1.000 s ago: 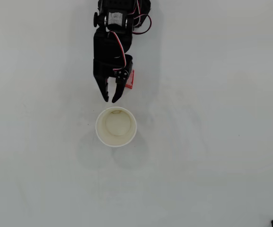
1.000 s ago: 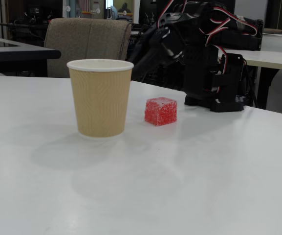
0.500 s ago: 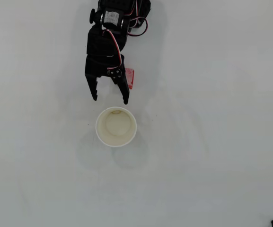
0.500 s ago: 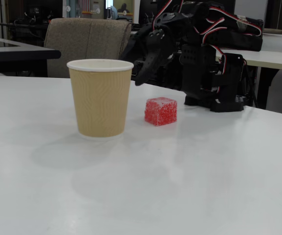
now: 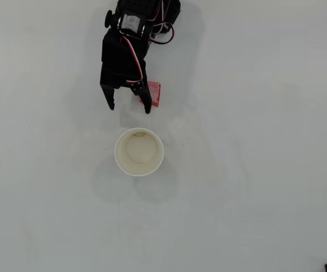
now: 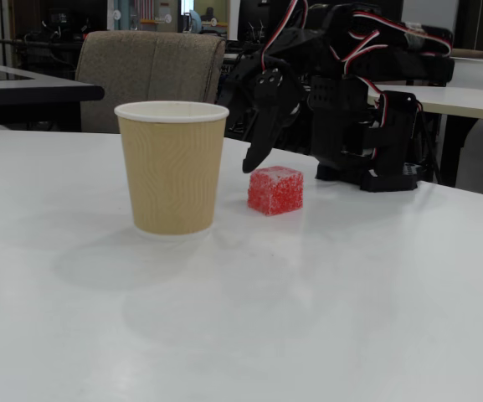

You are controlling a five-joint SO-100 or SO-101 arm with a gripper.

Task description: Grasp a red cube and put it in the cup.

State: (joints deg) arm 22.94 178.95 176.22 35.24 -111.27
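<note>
White surface (image 6: 325,318) fills the foreground of the fixed view, bare and glossy. Nearest thing on it is the cup (image 6: 172,167), upright, tan ribbed wall with white rolled rim. From the overhead view the cup (image 5: 139,152) is a white ring with cream inside, nothing in it.

Just behind and to the right of the cup in the fixed view sits the red cube (image 6: 275,190), flat on the surface, speckled, clear of the cup. In the overhead view the red cube (image 5: 154,93) is only partly visible, its left part covered by the arm; it lies above the cup in the picture, near it but not touching.

Pincer (image 5: 129,107) is spread wide, tips pointing toward the cup in the overhead view, gap empty. The cube is outside the gap, just to the right of the right-hand finger (image 5: 146,103) in that view; contact can't be judged. In the fixed view the pincer (image 6: 239,163) hangs tip-down behind the cup's right edge, one finger (image 6: 258,142) ending just left of the cube, above the surface.

Furthest back: black arm body (image 6: 367,109) with red and white wires, base on the surface. Beyond it a grey chair (image 6: 151,71) and dark desks.
</note>
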